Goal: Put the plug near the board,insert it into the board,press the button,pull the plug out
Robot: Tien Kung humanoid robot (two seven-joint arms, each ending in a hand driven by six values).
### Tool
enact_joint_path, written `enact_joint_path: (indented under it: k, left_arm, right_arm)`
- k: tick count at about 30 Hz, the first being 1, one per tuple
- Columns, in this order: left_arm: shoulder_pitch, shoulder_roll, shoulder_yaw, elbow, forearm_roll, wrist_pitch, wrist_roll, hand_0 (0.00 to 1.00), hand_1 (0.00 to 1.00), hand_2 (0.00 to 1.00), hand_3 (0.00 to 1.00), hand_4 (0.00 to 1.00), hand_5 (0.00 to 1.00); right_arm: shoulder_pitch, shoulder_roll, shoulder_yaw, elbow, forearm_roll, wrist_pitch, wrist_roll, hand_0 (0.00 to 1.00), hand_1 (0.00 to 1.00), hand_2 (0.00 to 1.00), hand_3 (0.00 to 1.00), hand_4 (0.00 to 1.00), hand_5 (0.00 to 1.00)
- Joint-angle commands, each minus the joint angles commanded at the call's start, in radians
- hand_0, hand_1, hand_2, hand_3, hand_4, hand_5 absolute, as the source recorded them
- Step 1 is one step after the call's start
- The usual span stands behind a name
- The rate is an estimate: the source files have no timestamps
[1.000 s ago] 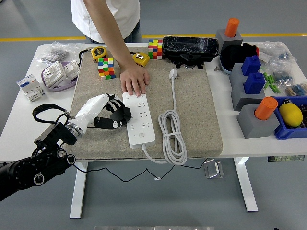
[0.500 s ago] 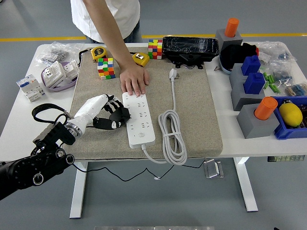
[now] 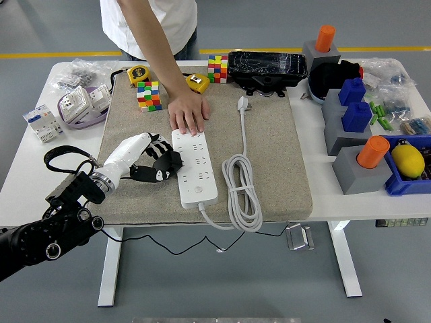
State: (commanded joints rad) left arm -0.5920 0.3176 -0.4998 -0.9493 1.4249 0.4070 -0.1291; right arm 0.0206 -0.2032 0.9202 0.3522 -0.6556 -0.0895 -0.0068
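One plug (image 3: 243, 103) lies well apart from the left hand (image 3: 160, 163).

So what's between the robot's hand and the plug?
The white power strip, held by a person's hand, lies between the left hand and the plug, seen in the head view.

I get bright, even light from overhead, with only soft, short shadows under the cord (image 3: 237, 192) and the left hand (image 3: 153, 161) on the mat (image 3: 283, 155). The black case (image 3: 267, 66) shows small glints of glare, and the white table (image 3: 20, 182) reads slightly washed out. Focus is sharp throughout, with no motion blur.
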Motion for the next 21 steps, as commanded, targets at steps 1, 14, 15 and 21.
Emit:
enact_joint_path:
  k: [1,14,15,21]
  left_arm:
    - [0.0,0.0,0.001,0.0,0.004,0.0,0.0,0.654,0.589,0.578,0.583,0.97,0.128]
    - [0.005,0.0,-0.008,-0.002,-0.016,0.025,-0.037,0.703,0.67,0.684,0.716,0.998,0.316]
    - [0.008,0.0,-0.012,-0.005,-0.019,0.027,-0.043,0.706,0.675,0.69,0.724,0.998,0.352]
    - [0.047,0.01,-0.071,-0.083,-0.052,0.073,-0.079,0.698,0.672,0.696,0.73,0.998,0.558]
  right_arm:
    - [0.0,0.0,0.001,0.0,0.0,0.0,0.0,0.613,0.645,0.659,0.556,0.95,0.496]
    - [-0.001,0.0,0.001,0.001,0.0,0.001,0.001,0.613,0.645,0.659,0.557,0.951,0.496]
    - [-0.001,0.0,0.001,0.001,0.0,0.001,0.001,0.613,0.645,0.659,0.556,0.952,0.496]
    - [-0.001,-0.001,0.002,0.0,-0.002,0.001,0.001,0.613,0.645,0.659,0.557,0.952,0.496]
